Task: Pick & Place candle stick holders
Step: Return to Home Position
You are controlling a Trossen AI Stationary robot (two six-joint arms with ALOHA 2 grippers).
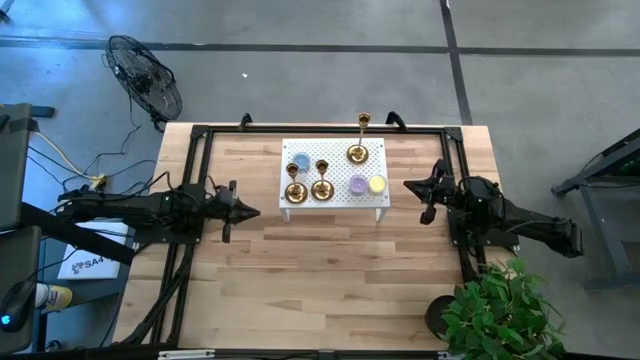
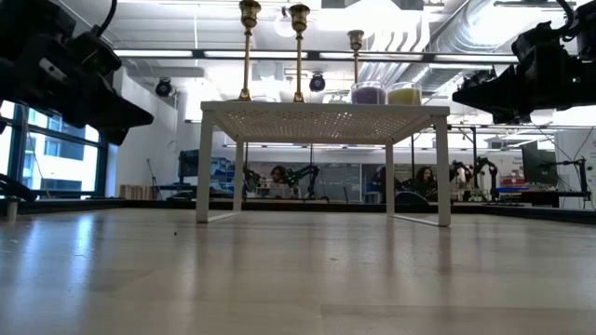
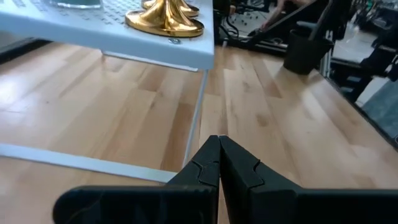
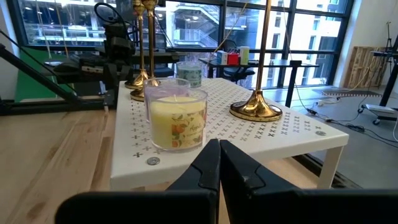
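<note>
Am holding my left gripper and right gripper clenched, empty, flanking white shelf. Risk: elbow swinging wide, bumping shelf, toppling tall candle stick holders.

The white shelf stands between my left gripper and right gripper, its top crowded with gold candle holders and candles; bare table lies open around and beneath it.

Almost nothing here can be read. On the floor, beside the left edge of the table, lies a white sheet with dark letters. They seem to begin with "SA", and the rest is hidden. The yellow candle on the white shelf carries a flowered label, but its writing is too small to read.
</note>
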